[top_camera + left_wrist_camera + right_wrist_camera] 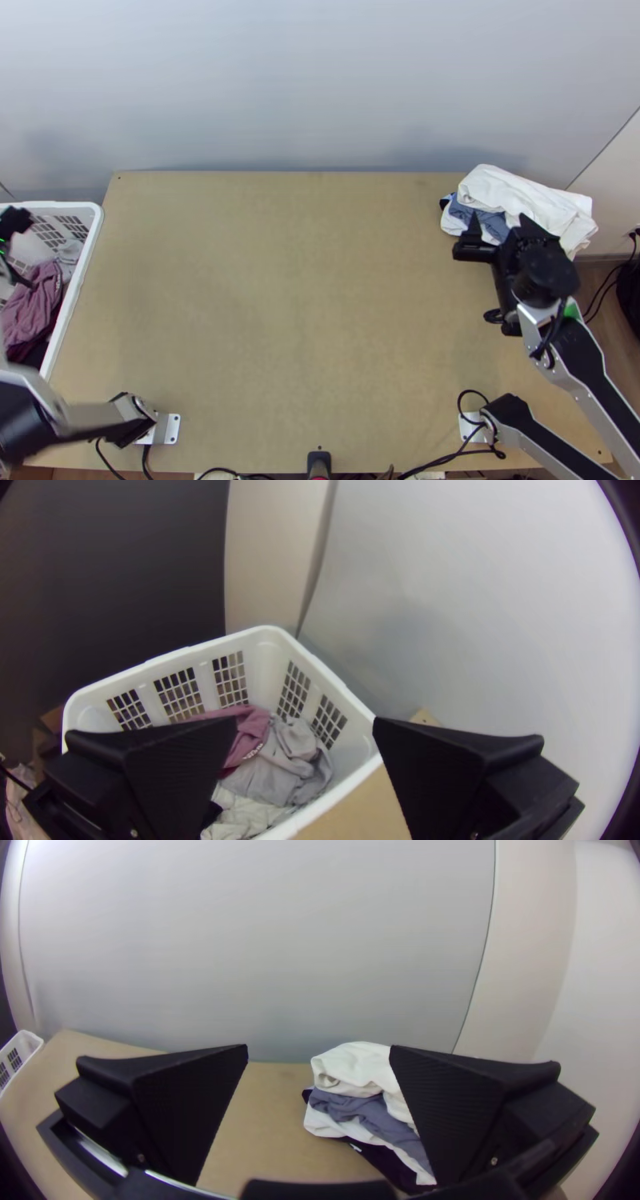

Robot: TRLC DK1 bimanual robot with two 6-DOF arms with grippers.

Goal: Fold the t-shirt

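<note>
Wooden table [280,280], white basket [267,660] alongside — mauve cloth [250,727] inside bears illegible lettering [254,751].

Basket ahead of L gripper [30,250]: white basket [263,660] w/ grid-pattern sides; in it mauve cloth [250,730] w/ sm. white print, plain lt. grey cloth [287,753], off-white cloth [247,813]. Just beyond R gripper [499,228]: plain white cloth [520,196] on top, blue-grey cloth [353,1107] under, then 2nd white cloth [323,1123], v. dk. purple cloth [393,1163] w/ sm. white mark at bottom. Table [304,304] btwn grippers = plain tan; both grippers black
</note>
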